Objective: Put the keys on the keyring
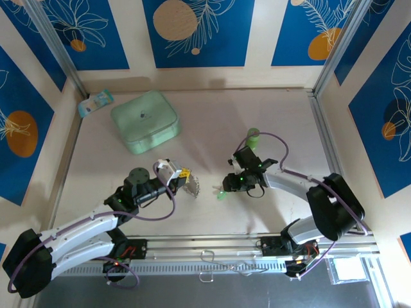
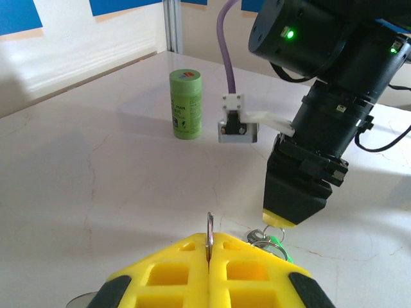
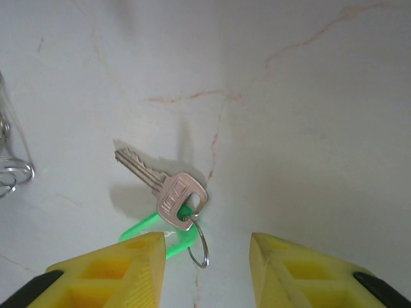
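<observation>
A silver key (image 3: 166,190) lies flat on the table, on a small split ring with a green plastic tag (image 3: 168,234). My right gripper (image 3: 205,242) hovers just above it, open, with the key and tag near its left finger and nothing gripped. In the top view the key's green tag (image 1: 221,193) sits at the right gripper's (image 1: 231,185) tip. My left gripper (image 2: 209,247) is shut on the keyring (image 2: 209,230), a thin metal ring standing upright between its yellow fingers. Wire loops of the keyring (image 3: 11,172) show at the left edge of the right wrist view. The left gripper (image 1: 186,181) faces the right one.
A green cylinder (image 2: 185,104) stands upright behind the right arm, seen also in the top view (image 1: 254,135). A mint-green square box (image 1: 145,120) and a small packet (image 1: 96,102) lie at the back left. Walls enclose the table on three sides.
</observation>
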{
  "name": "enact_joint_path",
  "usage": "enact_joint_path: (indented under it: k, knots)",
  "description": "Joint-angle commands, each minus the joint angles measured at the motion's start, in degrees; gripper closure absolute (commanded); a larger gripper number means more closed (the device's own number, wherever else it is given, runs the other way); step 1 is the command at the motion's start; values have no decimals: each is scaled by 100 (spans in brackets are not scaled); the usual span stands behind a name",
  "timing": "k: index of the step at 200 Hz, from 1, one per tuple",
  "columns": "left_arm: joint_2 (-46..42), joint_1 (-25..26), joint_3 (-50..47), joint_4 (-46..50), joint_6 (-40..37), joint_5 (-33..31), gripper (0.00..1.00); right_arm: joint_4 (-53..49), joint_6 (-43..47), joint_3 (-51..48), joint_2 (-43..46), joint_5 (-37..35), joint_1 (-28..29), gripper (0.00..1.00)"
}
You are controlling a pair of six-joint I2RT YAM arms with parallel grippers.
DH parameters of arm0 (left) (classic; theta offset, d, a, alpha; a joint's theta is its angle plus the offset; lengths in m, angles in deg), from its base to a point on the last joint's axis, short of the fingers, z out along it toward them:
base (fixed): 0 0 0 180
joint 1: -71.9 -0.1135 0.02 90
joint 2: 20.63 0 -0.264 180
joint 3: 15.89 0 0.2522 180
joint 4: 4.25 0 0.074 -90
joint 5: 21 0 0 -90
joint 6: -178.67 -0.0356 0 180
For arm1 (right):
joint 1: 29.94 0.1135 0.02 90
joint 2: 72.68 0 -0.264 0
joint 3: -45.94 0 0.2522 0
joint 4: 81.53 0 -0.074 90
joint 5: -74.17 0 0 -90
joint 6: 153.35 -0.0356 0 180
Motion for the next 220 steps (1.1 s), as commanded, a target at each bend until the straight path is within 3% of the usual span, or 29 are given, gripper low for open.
enact_joint_path:
  k: [1,220]
  knots:
    - [-47,10,-32,-115,-76,80,100,-227,440,300,-284,507,-32,60]
    - [-161,6,-50,34,-124,50,100,-472,472,561,-680,499,97,88]
